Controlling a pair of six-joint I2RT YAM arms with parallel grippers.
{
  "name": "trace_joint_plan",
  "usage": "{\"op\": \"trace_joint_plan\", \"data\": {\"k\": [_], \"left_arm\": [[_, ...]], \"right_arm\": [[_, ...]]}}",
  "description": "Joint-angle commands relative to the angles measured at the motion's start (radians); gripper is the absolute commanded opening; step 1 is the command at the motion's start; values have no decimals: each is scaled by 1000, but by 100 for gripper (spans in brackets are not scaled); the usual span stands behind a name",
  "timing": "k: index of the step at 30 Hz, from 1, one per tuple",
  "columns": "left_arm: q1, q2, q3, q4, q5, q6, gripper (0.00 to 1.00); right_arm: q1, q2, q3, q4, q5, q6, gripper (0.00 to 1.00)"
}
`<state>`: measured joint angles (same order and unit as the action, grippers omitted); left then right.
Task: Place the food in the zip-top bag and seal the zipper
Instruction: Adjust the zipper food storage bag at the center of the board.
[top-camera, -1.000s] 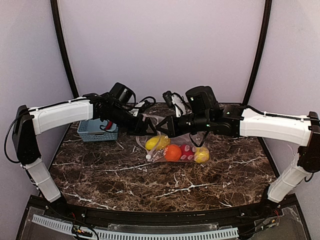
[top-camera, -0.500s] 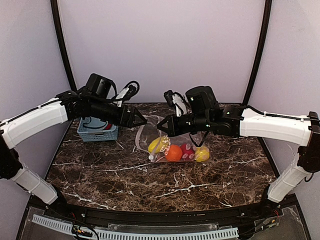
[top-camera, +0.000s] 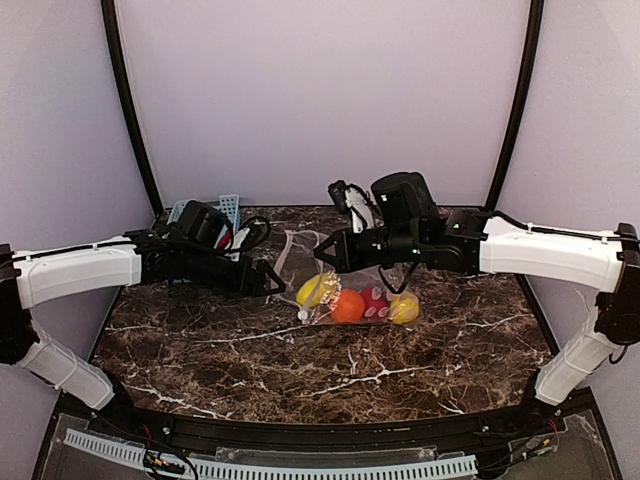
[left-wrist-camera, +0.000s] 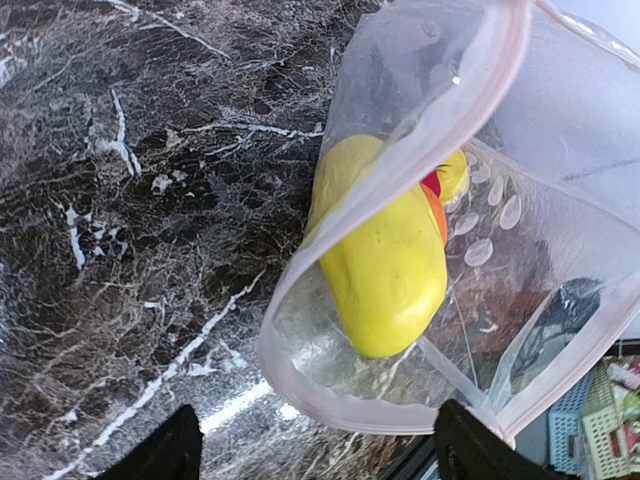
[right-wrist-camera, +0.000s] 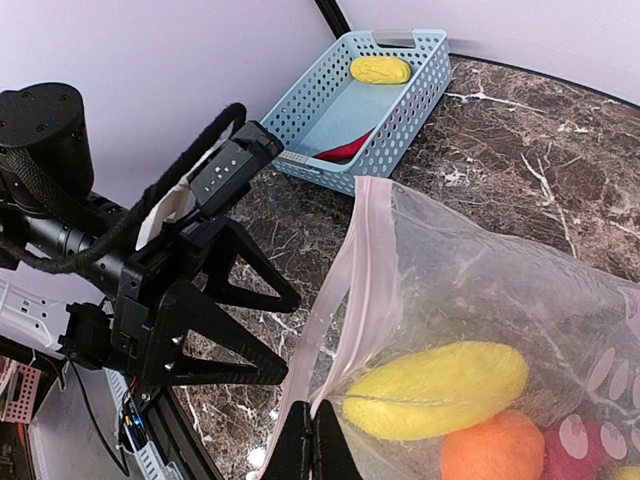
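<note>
The zip-top bag (top-camera: 352, 290) lies mid-table, holding a yellow piece (top-camera: 316, 290), an orange ball (top-camera: 346, 305), a round red piece (top-camera: 373, 303) and another yellow piece (top-camera: 404, 309). My right gripper (top-camera: 325, 255) is shut on the pink zipper strip (right-wrist-camera: 352, 300) and holds the mouth up; its tips (right-wrist-camera: 320, 445) pinch the edge. My left gripper (top-camera: 270, 280) is open and empty, low, just left of the mouth. In the left wrist view it (left-wrist-camera: 320, 460) faces the open mouth (left-wrist-camera: 350, 410) with the yellow piece (left-wrist-camera: 385, 260) inside. A small white slider (top-camera: 300, 315) lies at the bag's near-left corner.
The blue-grey basket (right-wrist-camera: 395, 95) stands at the back left, behind my left arm, and holds a yellow piece (right-wrist-camera: 380, 70) and a long red chili (right-wrist-camera: 345, 150). The left gripper (right-wrist-camera: 285, 338) is close to the bag in the right wrist view.
My left arm pulled back from the bag's mouth, swung left, then dropped low beside the bag with open jaws. The right gripper has held still on the strip.
</note>
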<state>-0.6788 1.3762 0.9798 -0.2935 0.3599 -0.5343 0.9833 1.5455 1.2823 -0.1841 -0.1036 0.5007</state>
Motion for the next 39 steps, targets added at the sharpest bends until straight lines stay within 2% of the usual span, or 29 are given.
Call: {"op": "trace_joint_plan", "data": {"k": [1,2,7,12,17,20,25,26,27,29,30,31,34,36,39], "left_arm": [[-2,-2,-53,143,54,-90,70],[-2,-2,-58,158,64,-97,63],[-2,4,-54,204,94,-109,40],[-4,23,21,212,124,-73,4],[-4,36,226,215,118,-7,1],[-4,68,373,216,182,-4,1],[-3,84,469,187,203,9,1],[-3,77,465,150,173,23,3],[-3,64,454,135,156,43,15],[-3,39,406,104,112,59,31],[-3,32,370,90,95,59,35],[-2,19,353,85,85,58,44],[-1,-20,268,86,67,43,57],[0,-39,219,106,51,29,70],[4,-37,182,126,58,11,78]], "right_arm": [[8,-19,19,17,14,9,0],[9,-21,20,16,16,9,0],[9,-17,35,-1,35,13,0],[6,-17,78,-64,76,10,0],[-22,-39,171,-160,150,-41,0],[-56,-54,269,-254,219,-77,0],[-125,-105,303,-317,241,-69,0],[-135,-117,294,-315,232,-64,0],[-141,-128,282,-309,219,-60,0],[-144,-136,246,-287,194,-51,0],[-144,-137,226,-269,171,-44,0],[-144,-133,207,-253,152,-35,0],[-144,-108,155,-225,109,2,0],[-147,-87,117,-219,108,32,0],[-148,-62,83,-195,49,63,0]]}}
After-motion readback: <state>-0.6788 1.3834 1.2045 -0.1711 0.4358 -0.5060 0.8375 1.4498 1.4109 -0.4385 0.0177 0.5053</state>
